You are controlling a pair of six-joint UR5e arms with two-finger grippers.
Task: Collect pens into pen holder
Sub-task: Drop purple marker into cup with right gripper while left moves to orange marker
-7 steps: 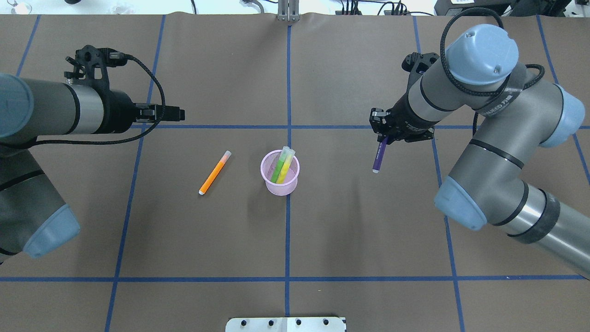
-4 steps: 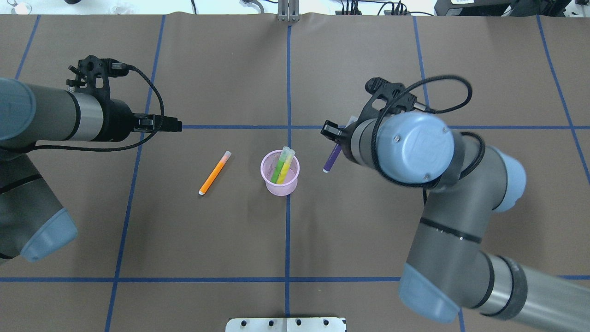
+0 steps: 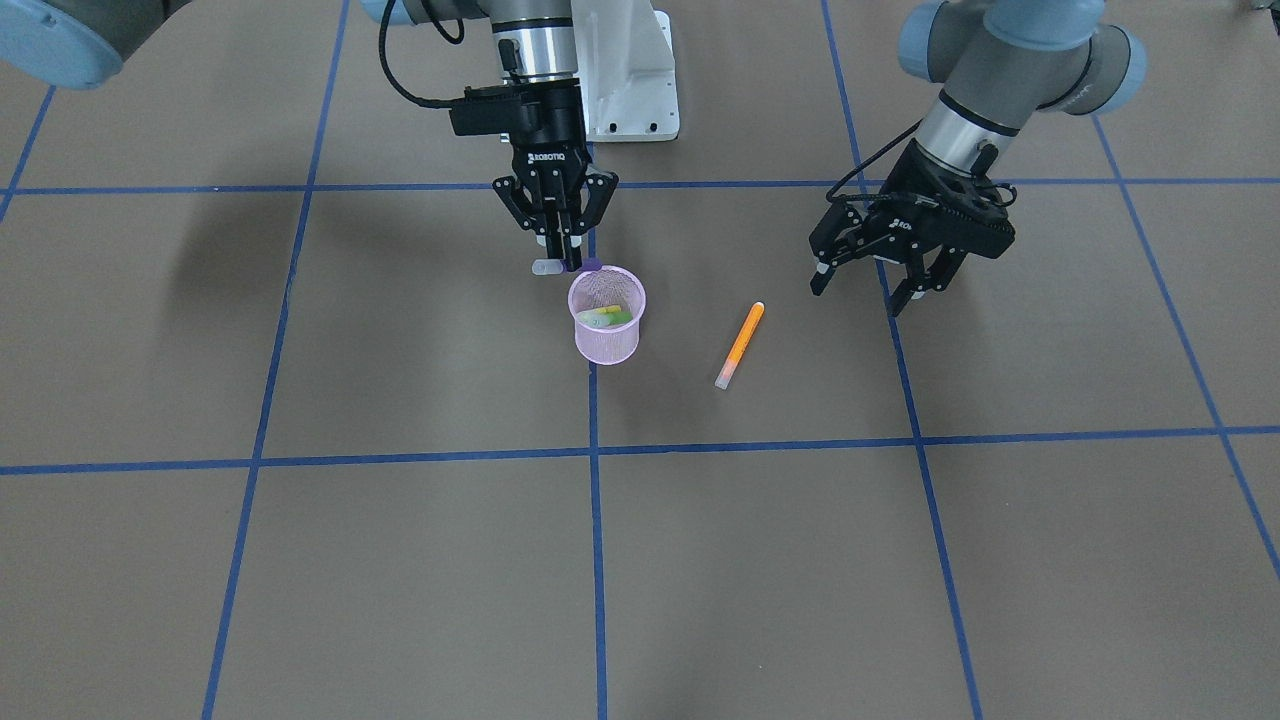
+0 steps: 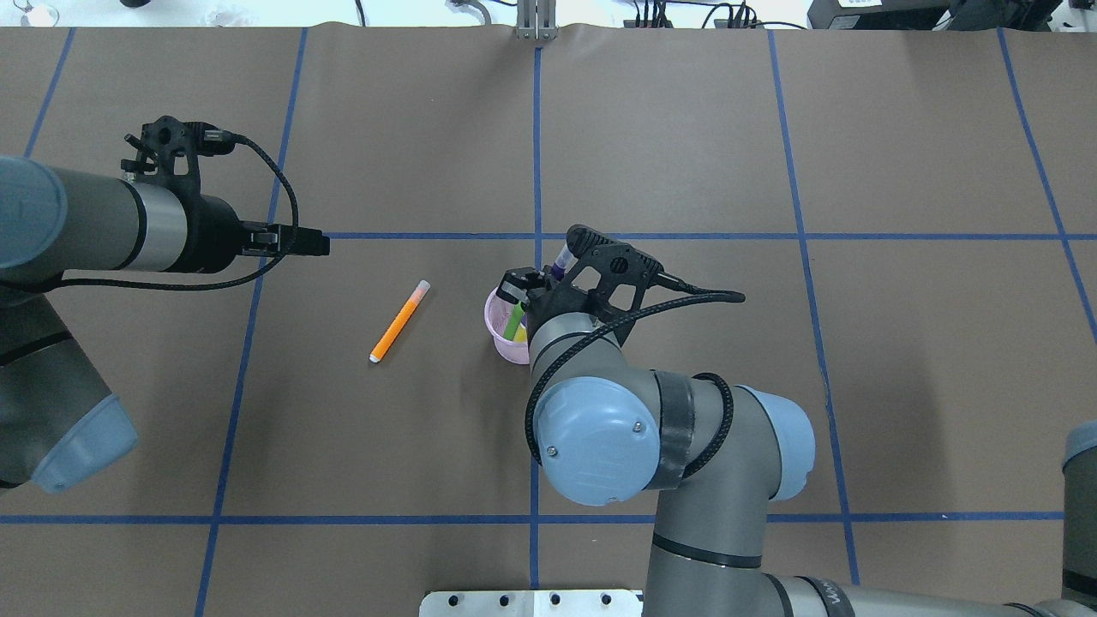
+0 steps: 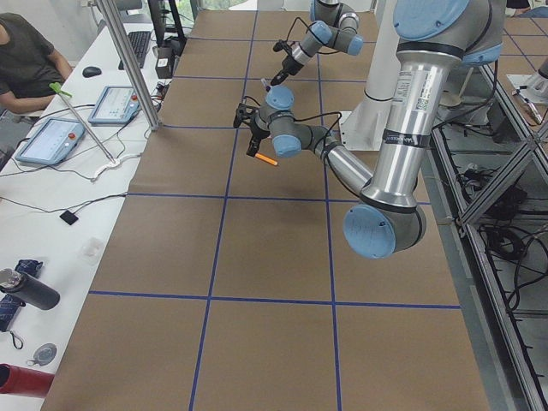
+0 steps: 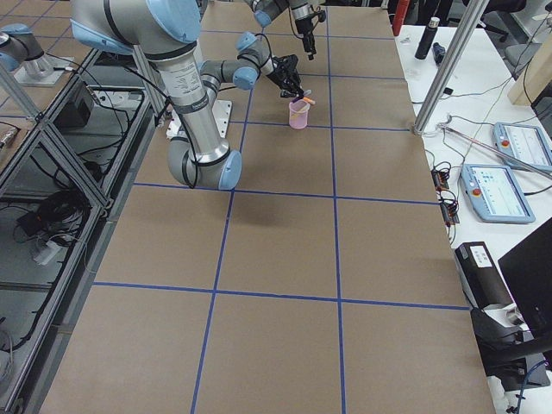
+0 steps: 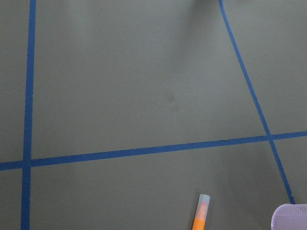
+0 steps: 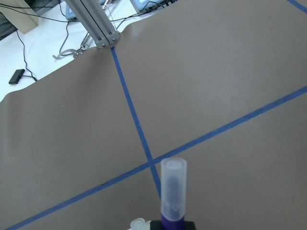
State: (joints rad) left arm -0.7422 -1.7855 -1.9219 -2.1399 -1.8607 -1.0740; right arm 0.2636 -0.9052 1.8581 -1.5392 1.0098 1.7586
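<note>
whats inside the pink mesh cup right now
The pen holder contains the green pen and the yellow pen. The right gripper holds the purple pen at its rim; the gripper hides whether the pen's lower end is inside.

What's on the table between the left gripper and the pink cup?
Just the orange pen, lying flat, touching neither the left gripper nor the cup. The front-facing view shows it clearly.

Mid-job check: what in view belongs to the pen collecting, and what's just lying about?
Job: pen holder; green pen and yellow pen inside it; purple pen in the right gripper; orange pen on the table.
Lying about: tablet, black bottle on the side desk.
</note>
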